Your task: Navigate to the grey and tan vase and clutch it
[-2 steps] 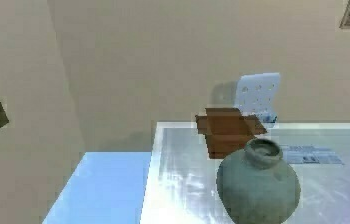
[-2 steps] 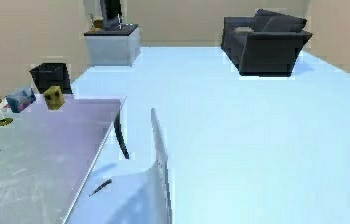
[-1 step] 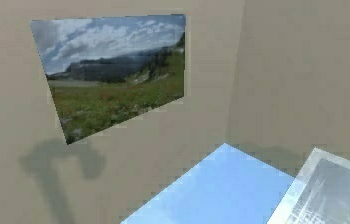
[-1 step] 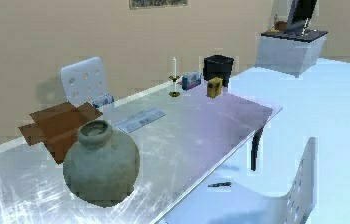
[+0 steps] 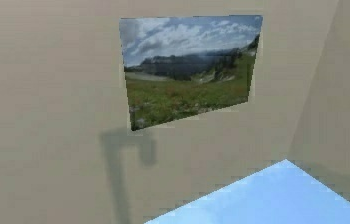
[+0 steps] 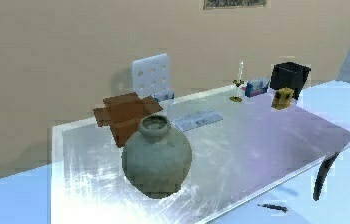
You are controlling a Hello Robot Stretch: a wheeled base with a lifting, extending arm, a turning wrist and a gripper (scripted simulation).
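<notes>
Tool state: cannot tell. Vase (image 6: 156, 155) upright on bench (image 6: 273, 135), near its close edge. Navigation seems done, robot beside bench; reach and grasp of vase left to do

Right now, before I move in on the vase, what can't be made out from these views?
Arm side view: the frame on the wall is cut off by the top edge.
Arm side view: the white chair is hidden below its back by the table.
Arm side view: the small yellow thing beside the black box is too small to name.
Forward view: the pale blue surface is cut off by the bottom edge.
</notes>
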